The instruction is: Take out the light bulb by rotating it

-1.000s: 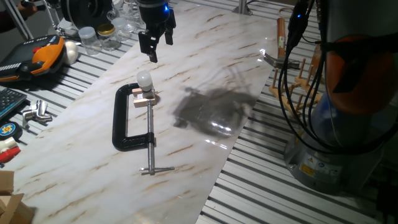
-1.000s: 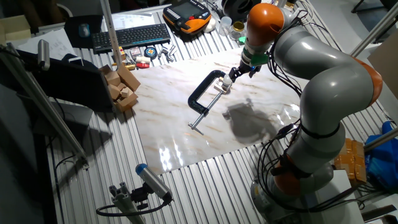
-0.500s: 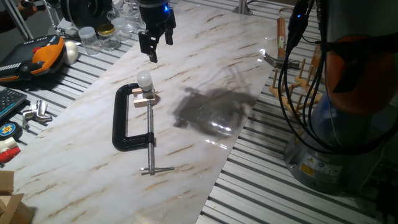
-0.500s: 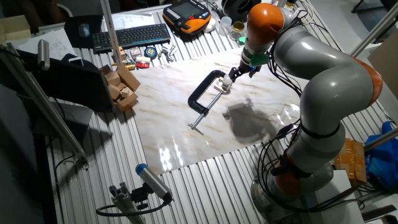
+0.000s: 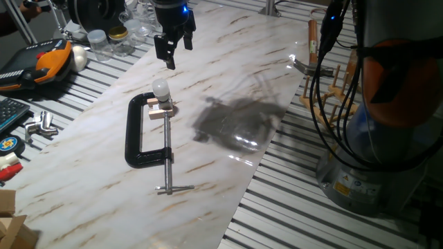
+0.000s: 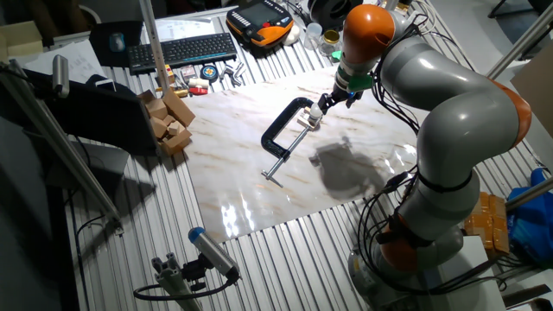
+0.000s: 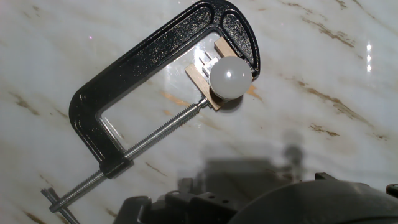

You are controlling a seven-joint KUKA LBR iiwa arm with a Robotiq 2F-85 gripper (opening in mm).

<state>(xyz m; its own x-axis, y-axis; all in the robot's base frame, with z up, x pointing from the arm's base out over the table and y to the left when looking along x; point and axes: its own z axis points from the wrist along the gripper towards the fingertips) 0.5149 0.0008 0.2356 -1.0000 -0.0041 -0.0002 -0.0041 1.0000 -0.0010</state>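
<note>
The light bulb (image 5: 160, 88), small, round and frosted white, stands in a little wooden block (image 5: 160, 108) held by a black C-clamp (image 5: 142, 135) on the marble board. My gripper (image 5: 178, 55) hangs above and behind the bulb, open and empty, with clear air between it and the bulb. In the other fixed view the gripper (image 6: 333, 98) sits just right of the bulb (image 6: 317, 111). The hand view looks straight down on the bulb (image 7: 230, 77) and the clamp (image 7: 149, 59); my dark fingers show along its bottom edge.
Glass jars (image 5: 111, 41), an orange-and-black tool (image 5: 48, 61) and a white ball (image 5: 79, 58) lie at the far left. A wooden rack (image 5: 325, 76) stands off the board's right edge. Wooden blocks (image 6: 168, 117) and a keyboard (image 6: 181, 50) lie beyond the board.
</note>
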